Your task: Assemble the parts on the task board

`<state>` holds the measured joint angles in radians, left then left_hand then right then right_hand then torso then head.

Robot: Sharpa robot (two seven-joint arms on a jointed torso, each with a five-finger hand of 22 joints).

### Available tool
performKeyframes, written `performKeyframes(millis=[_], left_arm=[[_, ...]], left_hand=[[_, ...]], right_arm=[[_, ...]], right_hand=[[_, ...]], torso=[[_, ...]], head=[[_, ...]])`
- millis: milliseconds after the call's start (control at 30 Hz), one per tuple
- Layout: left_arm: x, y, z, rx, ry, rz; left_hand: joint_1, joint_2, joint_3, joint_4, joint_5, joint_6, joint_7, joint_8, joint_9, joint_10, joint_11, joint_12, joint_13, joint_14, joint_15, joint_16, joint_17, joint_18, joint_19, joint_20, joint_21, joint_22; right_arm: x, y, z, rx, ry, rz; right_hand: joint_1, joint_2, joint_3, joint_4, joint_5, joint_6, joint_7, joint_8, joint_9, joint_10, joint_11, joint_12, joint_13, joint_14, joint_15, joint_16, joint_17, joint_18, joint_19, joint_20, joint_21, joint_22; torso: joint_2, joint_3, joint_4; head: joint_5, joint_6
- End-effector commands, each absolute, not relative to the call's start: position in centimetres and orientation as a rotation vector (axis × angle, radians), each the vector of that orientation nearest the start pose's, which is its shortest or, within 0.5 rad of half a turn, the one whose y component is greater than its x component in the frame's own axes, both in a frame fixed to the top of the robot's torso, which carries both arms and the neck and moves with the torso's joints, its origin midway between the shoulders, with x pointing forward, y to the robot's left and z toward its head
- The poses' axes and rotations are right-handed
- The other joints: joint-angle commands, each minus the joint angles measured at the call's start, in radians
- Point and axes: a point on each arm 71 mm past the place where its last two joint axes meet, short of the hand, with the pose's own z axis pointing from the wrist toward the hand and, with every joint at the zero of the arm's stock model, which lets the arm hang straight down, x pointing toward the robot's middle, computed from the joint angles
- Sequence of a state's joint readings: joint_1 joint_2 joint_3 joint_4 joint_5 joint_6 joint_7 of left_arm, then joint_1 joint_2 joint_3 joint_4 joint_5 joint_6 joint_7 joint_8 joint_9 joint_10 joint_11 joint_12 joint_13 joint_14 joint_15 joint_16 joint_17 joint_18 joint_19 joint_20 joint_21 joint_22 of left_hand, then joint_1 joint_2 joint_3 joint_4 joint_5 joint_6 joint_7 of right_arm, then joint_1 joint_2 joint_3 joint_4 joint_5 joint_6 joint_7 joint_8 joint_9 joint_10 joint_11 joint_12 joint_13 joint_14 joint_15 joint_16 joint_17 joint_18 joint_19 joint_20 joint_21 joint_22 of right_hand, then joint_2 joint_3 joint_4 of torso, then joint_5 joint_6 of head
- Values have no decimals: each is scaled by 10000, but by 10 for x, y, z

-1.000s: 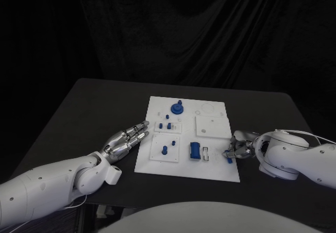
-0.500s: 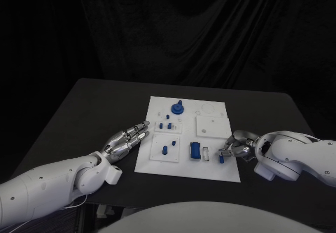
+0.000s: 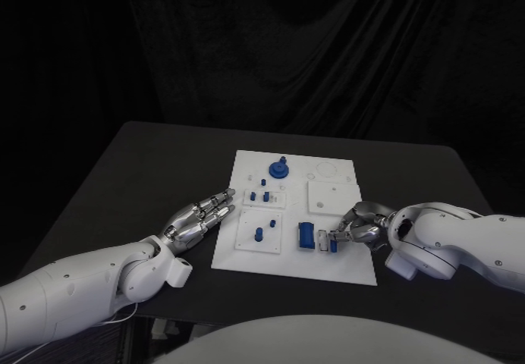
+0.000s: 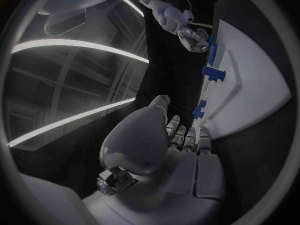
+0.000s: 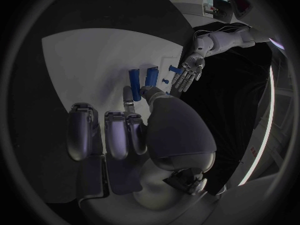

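Observation:
The white task board [image 3: 328,199] lies mid-table. On it stand a round blue knob [image 3: 278,168], small blue pegs [image 3: 258,197] and a blue block [image 3: 304,236]. My right hand [image 3: 359,226] reaches over the board's near right part and pinches a small flat blue piece [image 3: 332,243] just right of that block, by a white slot. The right wrist view shows this piece [image 5: 134,79] between thumb and finger, beside the block [image 5: 152,76]. My left hand [image 3: 200,218] hovers flat and open at the board's left edge, holding nothing.
The black table [image 3: 143,174] has bare room left and right of the board. In the left wrist view the board [image 4: 250,85] runs along one side, with my right hand [image 4: 194,37] far off over it.
My right hand has carried the blue piece leftward from the board's right edge to a spot beside the blue block. The left hand has stayed put.

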<state>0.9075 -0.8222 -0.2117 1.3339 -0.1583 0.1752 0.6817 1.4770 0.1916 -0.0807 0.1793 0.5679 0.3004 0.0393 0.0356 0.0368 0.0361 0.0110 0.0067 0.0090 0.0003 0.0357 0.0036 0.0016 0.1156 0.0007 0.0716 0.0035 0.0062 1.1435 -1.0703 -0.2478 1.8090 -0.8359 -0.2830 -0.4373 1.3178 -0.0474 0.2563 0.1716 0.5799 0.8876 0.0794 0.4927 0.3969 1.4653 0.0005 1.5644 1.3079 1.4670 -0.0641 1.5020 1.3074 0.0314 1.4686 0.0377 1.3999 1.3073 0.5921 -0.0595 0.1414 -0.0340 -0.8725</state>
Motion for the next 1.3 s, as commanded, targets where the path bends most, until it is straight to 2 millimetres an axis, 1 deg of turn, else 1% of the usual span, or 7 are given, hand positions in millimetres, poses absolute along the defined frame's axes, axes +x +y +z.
performKeyframes(millis=[33,467,600,900,1033,1100,1300], left_arm=[[395,230,-355,-10957,16962,-18761],[395,229,-356,-10978,17031,-18801],[395,228,-356,-10980,17054,-18828],[394,228,-357,-10992,17079,-18839],[394,228,-357,-10999,17086,-18835],[394,228,-357,-11003,17092,-18837],[394,228,-357,-11010,17098,-18820]], left_hand=[[-81,10,70,-16,-36,6,62,31,5,36,63,37,14,-3,-45,-36,-16,16,24,71,-7,4],[-89,10,79,-22,-63,0,70,30,4,40,71,38,14,-3,-37,-36,-16,17,23,78,-7,3],[-89,10,79,-22,-63,0,70,30,4,40,71,38,14,-3,-37,-36,-16,17,23,78,-7,3],[-97,12,84,-24,-75,-21,72,27,2,36,72,36,13,-3,-25,-36,-16,16,23,85,-8,2],[-97,12,84,-24,-75,-21,72,27,2,36,72,36,13,-3,-25,-36,-16,16,23,85,-8,2],[-97,12,84,-24,-75,-21,72,27,2,36,72,36,13,-3,-25,-36,-16,16,23,85,-8,2],[-97,12,84,-24,-75,-21,72,27,2,36,72,36,13,-3,-25,-36,-16,16,23,85,-8,2]], right_arm=[[373,-247,-283,6398,23081,5697],[380,-244,-291,6189,23530,5390],[382,-243,-292,6131,23647,5319],[384,-241,-295,6007,23898,5189],[384,-240,-296,5951,23988,5177],[384,-240,-296,5939,24005,5180],[384,-241,-296,6018,23885,5172]], right_hand=[[-163,-8,363,-258,-147,-22,-33,-28,7,1055,13,63,2629,790,-12,-42,1444,117,370,54,-62,2063],[-772,-16,280,76,-873,-93,-15,-117,0,1055,31,63,2629,779,2,-73,1390,144,325,62,-181,2026],[-943,29,152,209,-1435,-113,-8,-154,-8,1055,40,63,2629,774,12,-88,1366,152,310,74,-220,2014],[-1151,82,-25,391,-1965,-153,18,-219,-30,1055,63,63,2629,771,29,-96,1350,166,288,88,-284,1995],[-1282,71,-196,502,-2538,-221,52,-278,-49,1055,93,63,2629,772,53,-93,1353,182,258,109,-362,1971],[-1481,42,-424,654,-3240,-253,85,-310,-56,1055,124,63,2629,773,81,-91,1353,185,252,132,-382,1966],[-1896,109,-889,1024,-4356,-318,110,-352,-57,1055,151,63,2629,769,108,-96,1339,202,229,167,-455,1946]], torso=[[5,5,9],[4,1,-15],[0,5,-7],[4,4,-18],[5,-2,-15],[8,2,-7],[5,11,-3]], head=[[-11,-2],[37,-2],[18,-2],[64,-2],[76,-2],[67,-2],[64,-2]])
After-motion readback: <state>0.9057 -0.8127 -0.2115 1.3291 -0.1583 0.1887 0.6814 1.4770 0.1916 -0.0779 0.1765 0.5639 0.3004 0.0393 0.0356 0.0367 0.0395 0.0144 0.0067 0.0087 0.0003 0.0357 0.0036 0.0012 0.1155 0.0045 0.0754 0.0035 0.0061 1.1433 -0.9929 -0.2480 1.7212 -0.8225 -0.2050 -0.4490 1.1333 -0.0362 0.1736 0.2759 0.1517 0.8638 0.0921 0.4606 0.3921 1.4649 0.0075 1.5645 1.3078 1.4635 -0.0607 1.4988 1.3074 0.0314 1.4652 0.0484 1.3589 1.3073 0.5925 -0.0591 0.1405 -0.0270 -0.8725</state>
